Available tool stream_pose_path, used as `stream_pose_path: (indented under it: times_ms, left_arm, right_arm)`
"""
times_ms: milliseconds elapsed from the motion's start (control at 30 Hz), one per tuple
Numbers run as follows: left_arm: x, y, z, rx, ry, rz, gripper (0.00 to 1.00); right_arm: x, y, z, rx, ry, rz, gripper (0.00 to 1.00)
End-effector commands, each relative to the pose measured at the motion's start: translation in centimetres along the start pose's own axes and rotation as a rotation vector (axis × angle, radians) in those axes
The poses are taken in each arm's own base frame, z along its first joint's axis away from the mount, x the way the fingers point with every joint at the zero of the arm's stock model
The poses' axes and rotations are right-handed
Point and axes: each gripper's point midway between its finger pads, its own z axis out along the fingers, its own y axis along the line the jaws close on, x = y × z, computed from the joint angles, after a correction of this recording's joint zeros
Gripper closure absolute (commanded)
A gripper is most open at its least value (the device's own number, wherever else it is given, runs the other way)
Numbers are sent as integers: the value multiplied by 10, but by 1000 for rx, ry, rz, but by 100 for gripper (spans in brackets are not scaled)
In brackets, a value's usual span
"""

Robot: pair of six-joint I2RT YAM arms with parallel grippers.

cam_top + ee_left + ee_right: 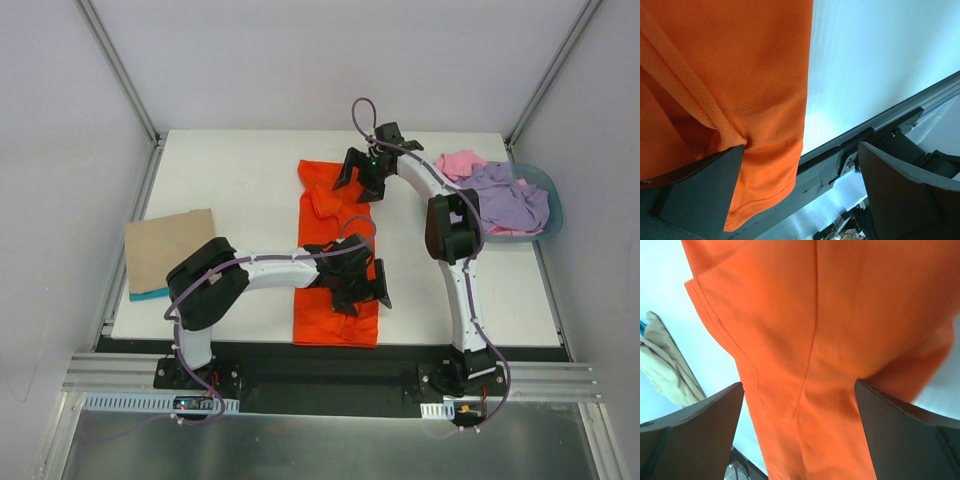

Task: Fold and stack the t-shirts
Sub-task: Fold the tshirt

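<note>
The orange t-shirt (pixel 322 215) lay folded into a long strip down the middle of the white table (pixel 230 180). The left gripper (pixel 362 290) hung over its near end and the right gripper (pixel 362 175) over its far end, the 2 wide open, holding nothing. The lilac t-shirt (pixel 510 205) and pink t-shirt (pixel 460 163) lay heaped in the blue basin (pixel 550 200).

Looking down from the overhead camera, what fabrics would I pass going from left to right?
From the left: tan folded cloth → orange t-shirt → pink t-shirt → lilac t-shirt.
</note>
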Motion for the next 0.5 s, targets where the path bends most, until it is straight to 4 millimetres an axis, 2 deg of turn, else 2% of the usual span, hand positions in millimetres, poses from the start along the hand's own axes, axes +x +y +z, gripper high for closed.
stream_pose_path:
  times_ms: [0, 167, 200, 267, 367, 433, 467]
  left_arm:
    - [-12, -6, -21, 0, -129, 27, 1]
    - [-7, -20, -48, 45, -190, 100, 1]
    - [-5, -21, -52, 50, -193, 114, 1]
    - [0, -23, -62, 65, -203, 135, 1]
    - [4, -16, -78, 68, -220, 171, 1]
    - [1, -5, -95, 41, -272, 223, 1]
    - [5, 13, -100, -25, -266, 226, 1]
  right_arm:
    - [-10, 25, -75, 21, -83, -89, 3]
    - [-10, 50, -112, -6, -131, -133, 3]
    - [-10, 57, -125, -16, -148, -146, 3]
    - [-7, 62, -137, -14, -165, -153, 3]
    - [12, 59, -152, 1, -166, -162, 3]
    - [38, 45, -160, 31, -167, -180, 3]
    - [46, 38, -163, 54, -181, -178, 3]
